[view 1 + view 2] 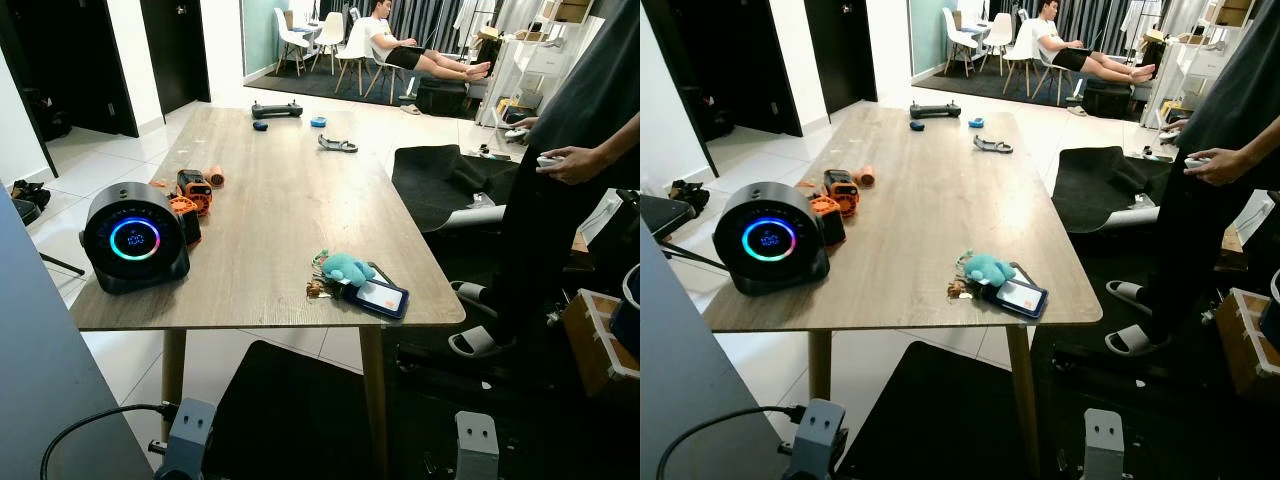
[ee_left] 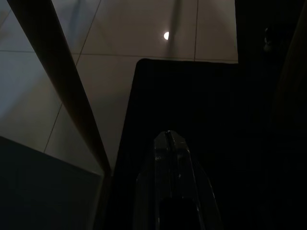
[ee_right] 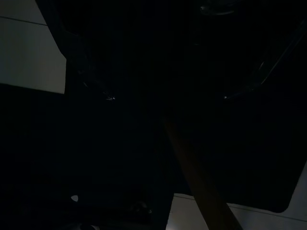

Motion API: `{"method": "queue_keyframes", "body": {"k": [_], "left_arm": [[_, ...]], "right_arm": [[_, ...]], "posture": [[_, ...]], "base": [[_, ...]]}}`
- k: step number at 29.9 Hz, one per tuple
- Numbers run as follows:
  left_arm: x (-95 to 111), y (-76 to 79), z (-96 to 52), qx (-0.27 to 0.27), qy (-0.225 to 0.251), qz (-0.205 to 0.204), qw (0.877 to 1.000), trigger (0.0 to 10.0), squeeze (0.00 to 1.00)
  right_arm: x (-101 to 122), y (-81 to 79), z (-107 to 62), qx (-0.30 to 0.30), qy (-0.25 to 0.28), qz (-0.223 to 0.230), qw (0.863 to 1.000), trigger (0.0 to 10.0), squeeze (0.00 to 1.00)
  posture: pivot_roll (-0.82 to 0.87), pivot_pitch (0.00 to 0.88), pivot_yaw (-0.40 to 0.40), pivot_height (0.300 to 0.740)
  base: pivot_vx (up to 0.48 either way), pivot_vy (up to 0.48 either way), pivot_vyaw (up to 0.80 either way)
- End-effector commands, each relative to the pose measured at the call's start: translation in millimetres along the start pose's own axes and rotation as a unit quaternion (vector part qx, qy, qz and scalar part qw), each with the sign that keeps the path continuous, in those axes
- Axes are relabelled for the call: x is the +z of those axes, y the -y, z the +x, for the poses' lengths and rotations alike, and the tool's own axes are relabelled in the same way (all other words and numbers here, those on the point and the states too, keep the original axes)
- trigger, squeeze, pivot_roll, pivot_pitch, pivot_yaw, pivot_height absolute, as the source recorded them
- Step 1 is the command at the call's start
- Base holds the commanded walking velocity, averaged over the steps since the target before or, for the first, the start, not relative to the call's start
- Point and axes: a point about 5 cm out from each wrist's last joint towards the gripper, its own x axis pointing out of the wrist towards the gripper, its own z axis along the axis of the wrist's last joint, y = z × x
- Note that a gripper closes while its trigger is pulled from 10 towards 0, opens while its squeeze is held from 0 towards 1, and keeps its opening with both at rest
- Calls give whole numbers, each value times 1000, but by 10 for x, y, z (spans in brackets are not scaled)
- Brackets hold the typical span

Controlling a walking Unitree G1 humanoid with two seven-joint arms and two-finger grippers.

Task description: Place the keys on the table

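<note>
Keys [image 1: 322, 288] lie on the wooden table [image 1: 270, 200] near its front right corner, a teal plush keychain [image 1: 346, 266] resting on top of them and a phone-like device with a white screen [image 1: 381, 296] touching them on the right. The bunch sits flat and well inside the table edge, so the placement reads as complete.

Left gripper [image 2: 168, 139] hangs below the tabletop beside a table leg [image 2: 62, 81], above a dark floor mat; its two black fingers are pressed together, holding nothing. Arm looks idle, lowered clear of the table.

Right gripper: the wrist view is too dark, so I cannot tell how its jaws stand.

Other items: round speaker with a lit ring [image 1: 135, 238] at the front left, orange tool [image 1: 193, 190] just behind it. A person [image 1: 560, 200] stands to the right of the table holding a controller [image 1: 550, 161], probably supervising.
</note>
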Motion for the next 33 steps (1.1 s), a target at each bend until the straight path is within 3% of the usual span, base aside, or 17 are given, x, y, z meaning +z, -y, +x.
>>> {"method": "queue_keyframes", "body": {"k": [1, 8, 13, 21, 28, 33], "left_arm": [[-9, 65, 2, -14, 1, 8, 1000, 10000, 0], [-5, 109, -9, -33, 9, 23, 999, 10000, 0], [-6, 109, -11, -34, 10, 25, 999, 10000, 0], [-14, 25, -18, -19, 7, 12, 1000, 10000, 0], [-11, 16, -16, -23, 3, 34, 999, 10000, 0], [-17, 43, -17, -30, 3, 31, 999, 10000, 0]], "right_arm": [[-43, 3, -14, 2, -9, 0, 1000, 10000, 0], [-38, -19, -13, 5, -7, -1, 1000, 10000, 0], [-35, -26, -11, 6, -6, -1, 1000, 10000, 0], [-32, -41, -9, 6, -7, 1, 1000, 10000, 0], [-32, -44, -9, 5, -7, 3, 1000, 10000, 0], [-38, -47, -11, 4, -8, 5, 1000, 10000, 0]], "posture": [[88, 13, -40, 740], [89, 16, -40, 740], [91, 15, -40, 740], [96, 26, -40, 740], [99, 33, -39, 740], [100, 32, -37, 740]], "base": [[0, 0, 0], [0, 0, 0], [0, -415, 0], [0, 0, 0], [0, 0, 0], [0, -463, 0]]}}
